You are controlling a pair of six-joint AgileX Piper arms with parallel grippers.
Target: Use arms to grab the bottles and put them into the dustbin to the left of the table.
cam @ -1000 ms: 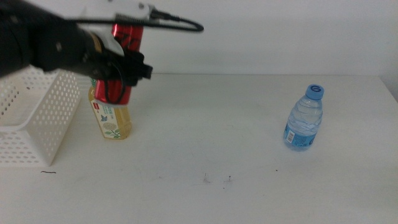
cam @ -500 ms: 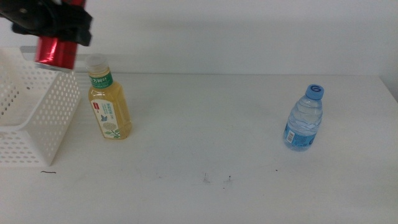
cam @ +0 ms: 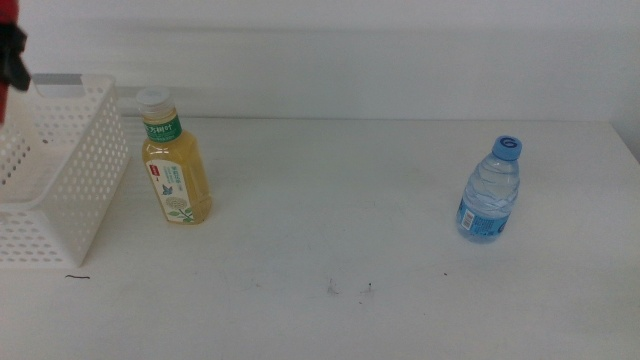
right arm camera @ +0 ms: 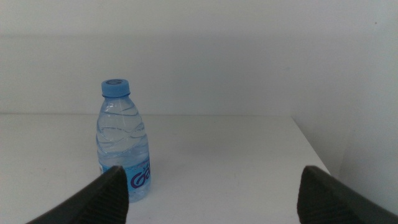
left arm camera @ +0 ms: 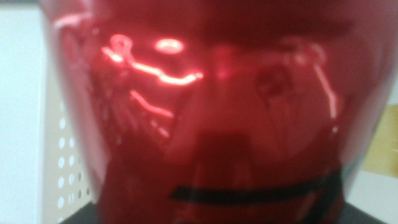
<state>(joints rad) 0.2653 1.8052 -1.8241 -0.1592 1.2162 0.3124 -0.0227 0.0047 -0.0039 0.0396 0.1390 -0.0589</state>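
Above dustbin [cam: 70, 170], left gripper [cam: 12, 55] holds red can [left arm camera: 205, 106] upright.

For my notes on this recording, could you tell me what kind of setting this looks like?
Probably a lab or test bench rather than a home: a bare white table against a plain white wall, with only a tea bottle, a water bottle and a white lattice dustbin laid out.

a plain white wall [cam: 400, 50] rises behind, evenly lit and bare

The left gripper [cam: 10, 50] sits at the middle view's far left edge; the right gripper [right arm camera: 211, 193] has its jaws spread wide.
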